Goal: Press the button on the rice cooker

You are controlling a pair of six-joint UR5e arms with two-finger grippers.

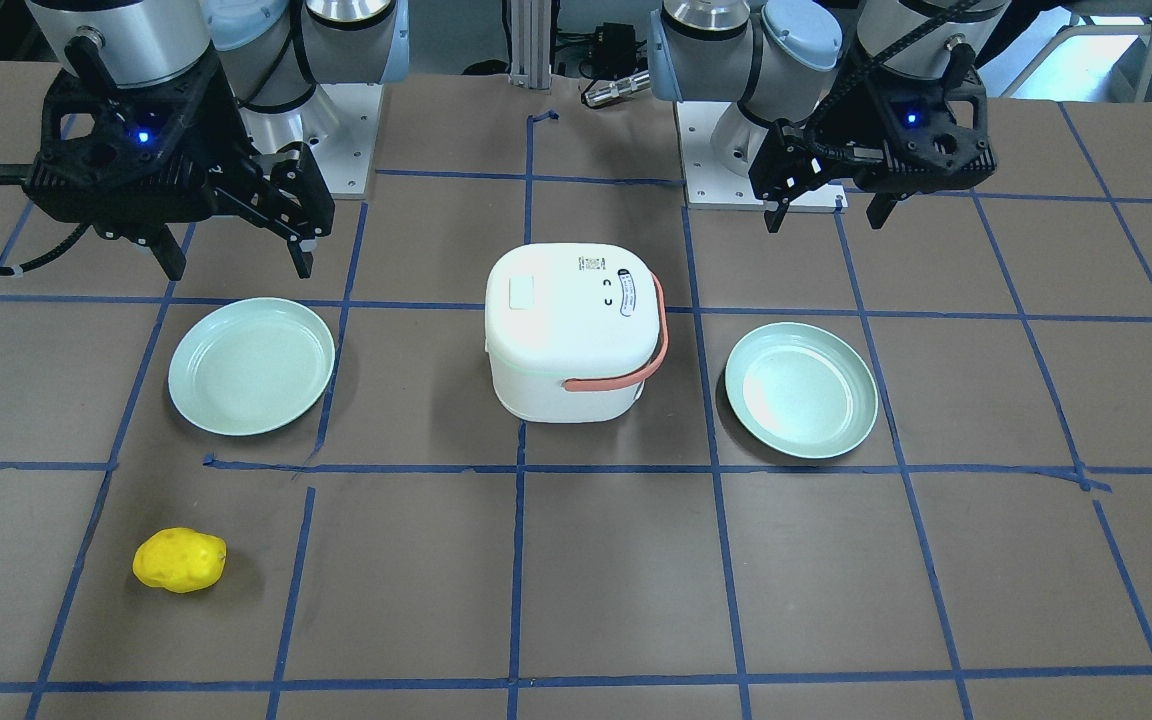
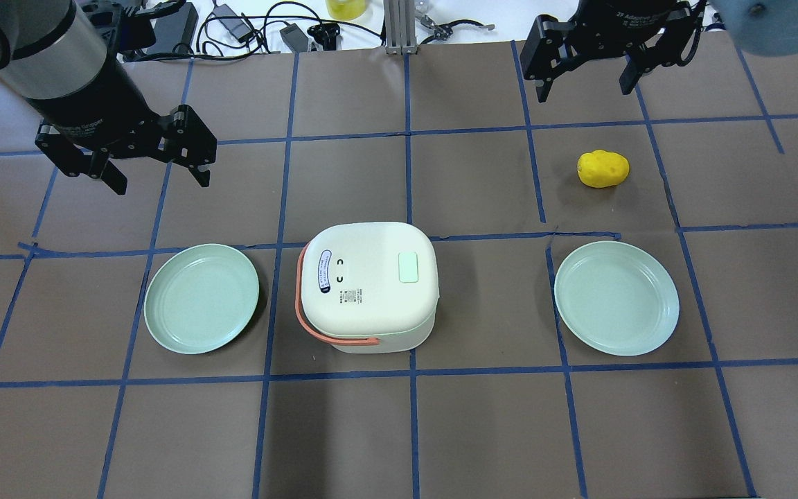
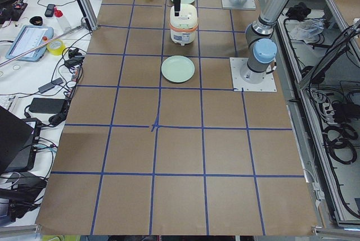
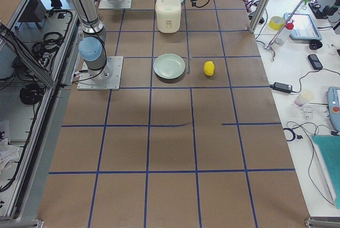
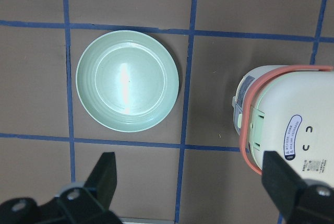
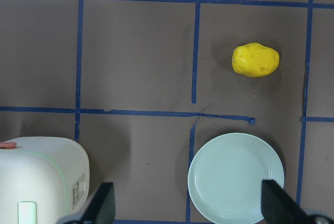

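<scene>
Zero held: left tool [image 2: 162, 183], right tool [image 2: 584, 90] both wide open | lid button [image 2: 407, 267] of rice cooker [image 2: 371, 242] down-inboard of right tool, base-ward | likely marginally nearer.

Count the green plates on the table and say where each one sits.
2. The first plate lies beside the rice cooker on the robot's left; the second plate lies on its right, near the yellow potato. None appears hidden.

White rice cooker [image 2: 368, 284], mint plates [image 2: 201, 298], yellow potato [image 2: 603, 168], blue-gridded brown table [image 2: 482, 430]
</scene>
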